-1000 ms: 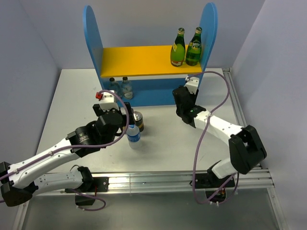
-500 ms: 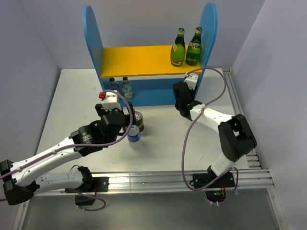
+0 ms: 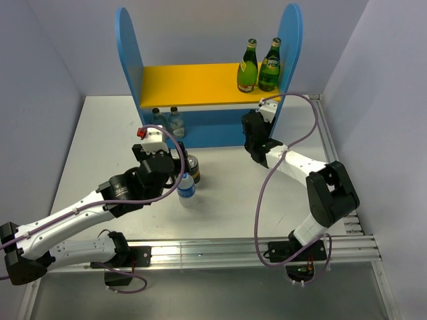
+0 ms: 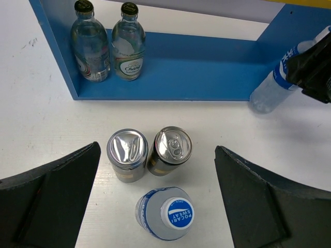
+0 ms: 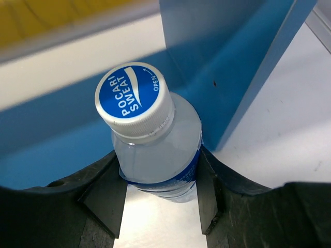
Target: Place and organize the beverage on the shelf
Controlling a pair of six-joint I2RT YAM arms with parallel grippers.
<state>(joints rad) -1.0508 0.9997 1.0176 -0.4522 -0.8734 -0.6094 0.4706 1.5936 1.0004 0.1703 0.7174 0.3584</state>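
Note:
The shelf (image 3: 193, 85) stands at the back, with two green glass bottles (image 3: 257, 67) on its yellow board at the right. Two clear bottles (image 4: 109, 44) stand at the left of the blue lower tier. My right gripper (image 5: 158, 170) is shut on a water bottle (image 5: 155, 139) with a blue cap, held tilted at the lower tier's right front edge; it also shows in the left wrist view (image 4: 271, 88). My left gripper (image 4: 155, 155) is open above two dark cans (image 4: 149, 152) and another water bottle (image 4: 164, 213), touching none.
The shelf's right blue side panel (image 5: 248, 57) is close beside the held bottle. The lower tier's blue base (image 4: 196, 72) is bare between the clear bottles and the right end. A metal rail (image 3: 333, 153) runs along the table's right edge.
My right gripper has moved toward the shelf's lower right end with the water bottle. My left gripper has stayed still over the cans.

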